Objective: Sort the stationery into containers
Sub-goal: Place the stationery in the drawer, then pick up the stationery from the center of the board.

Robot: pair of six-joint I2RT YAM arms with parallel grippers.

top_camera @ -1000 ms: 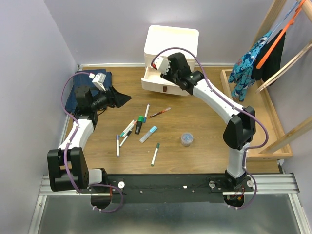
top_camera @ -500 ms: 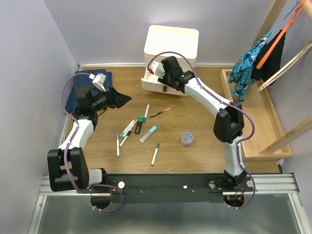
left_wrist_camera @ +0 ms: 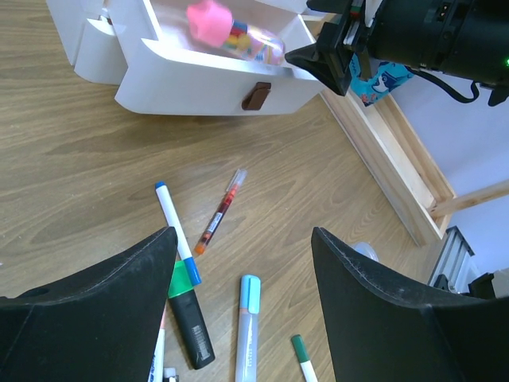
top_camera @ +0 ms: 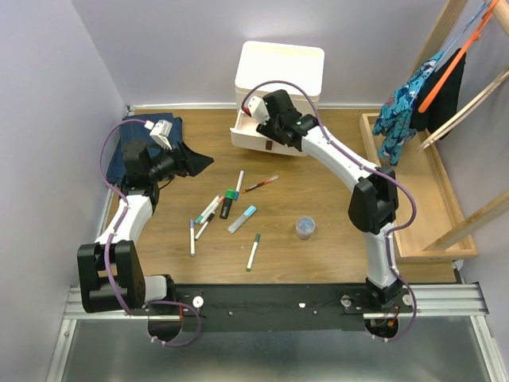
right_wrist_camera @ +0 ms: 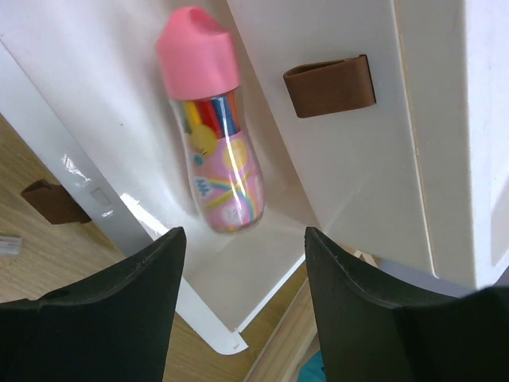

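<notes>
The cream-white cabinet (top_camera: 280, 68) has its bottom drawer (top_camera: 253, 140) pulled out. A pink-capped tube (right_wrist_camera: 211, 151) with a rainbow print lies loose inside that drawer (right_wrist_camera: 119, 95). My right gripper (right_wrist_camera: 244, 235) hangs open just above it, holding nothing. On the wood lie several pens: a blue-capped white pen (left_wrist_camera: 176, 241), a red pen (left_wrist_camera: 219, 215), a green-and-black highlighter (left_wrist_camera: 189, 310), a light-blue marker (left_wrist_camera: 248, 326) and a green-capped pen (top_camera: 253, 251). The small clear jar (top_camera: 305, 228) stands to their right. My left gripper (left_wrist_camera: 244, 232) hovers open and empty over the pens.
Folded blue jeans (top_camera: 126, 151) lie beneath the left arm at the table's left edge. A shallow wooden tray (top_camera: 413, 199) runs along the right side, with garments (top_camera: 409, 107) hanging on a wooden rack above it. The closed drawer above carries a brown handle (right_wrist_camera: 330, 83).
The right arm has swung left and reached further over the open drawer, then nearly stopped. The left arm and the pens on the table have not moved.
</notes>
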